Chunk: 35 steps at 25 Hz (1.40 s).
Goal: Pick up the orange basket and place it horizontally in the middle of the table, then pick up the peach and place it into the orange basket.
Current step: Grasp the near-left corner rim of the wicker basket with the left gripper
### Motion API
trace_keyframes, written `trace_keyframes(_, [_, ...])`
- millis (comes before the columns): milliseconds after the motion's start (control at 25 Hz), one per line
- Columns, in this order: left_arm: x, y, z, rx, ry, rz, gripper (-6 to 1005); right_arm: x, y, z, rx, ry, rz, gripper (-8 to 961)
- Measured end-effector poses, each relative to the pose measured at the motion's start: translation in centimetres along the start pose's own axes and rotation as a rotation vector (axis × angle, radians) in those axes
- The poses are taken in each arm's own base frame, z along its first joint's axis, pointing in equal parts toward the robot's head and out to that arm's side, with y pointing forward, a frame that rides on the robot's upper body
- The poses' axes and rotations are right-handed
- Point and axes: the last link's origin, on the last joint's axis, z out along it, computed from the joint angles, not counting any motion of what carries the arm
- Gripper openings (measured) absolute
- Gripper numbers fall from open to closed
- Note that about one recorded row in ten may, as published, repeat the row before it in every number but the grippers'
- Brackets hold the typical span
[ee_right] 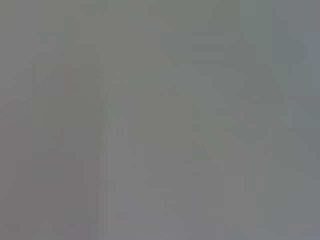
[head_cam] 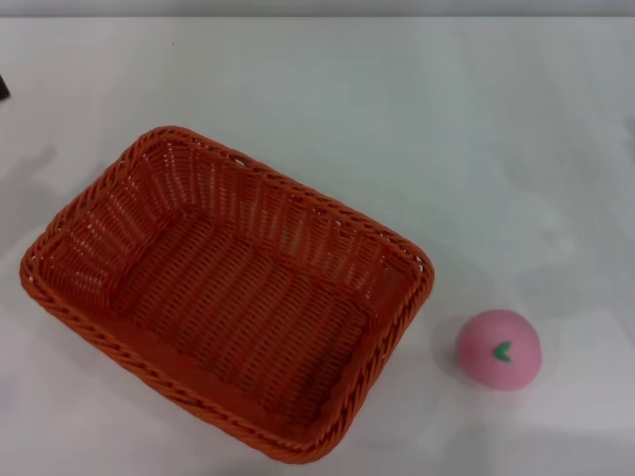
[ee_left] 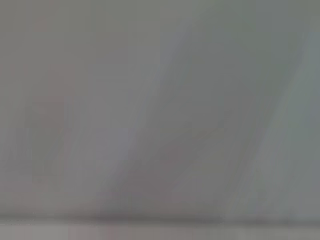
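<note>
The orange basket (head_cam: 226, 290) lies on the white table (head_cam: 446, 129) at the left and centre of the head view, turned at a slant, with nothing inside it. The pink peach (head_cam: 498, 348) rests on the table to the basket's right, near the front, apart from the basket, its green leaf mark facing up. Only the tip of the left gripper appears in the head view. Both wrist views show only a blank grey surface.
The dark tip of the left gripper pokes in at the far left edge. The table's far edge (head_cam: 317, 16) runs along the top of the head view.
</note>
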Motion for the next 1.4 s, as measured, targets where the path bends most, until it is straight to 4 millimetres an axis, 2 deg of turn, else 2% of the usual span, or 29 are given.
trace_keyframes(360, [3.7,0.7,1.3,-0.031,-0.358,-0.069,872,0.1,-0.2,-0.4,0.008,0.007,-0.004,694])
trace_keyframes(520, [4.5,0.5,1.7,-0.009,-0.477,-0.083,872,0.1,-0.4,-0.7,0.012,0.010,-0.008,693])
trace_keyframes(840, [3.5,0.5,2.8,0.021,-0.625,-0.057,872,0.1,-0.2,-0.8,0.013,0.006,0.001,694])
trace_keyframes(1040, [2.8,0.8,3.9,-0.004,-0.648,-0.028,872,0.1,-0.1,-0.7,0.011,0.004,0.003,694])
trace_keyframes(1400, [0.7,1.4,7.0,-0.054,-0.694,-0.018,871,0.1,0.1,-0.3,0.004,0.003,0.007,693])
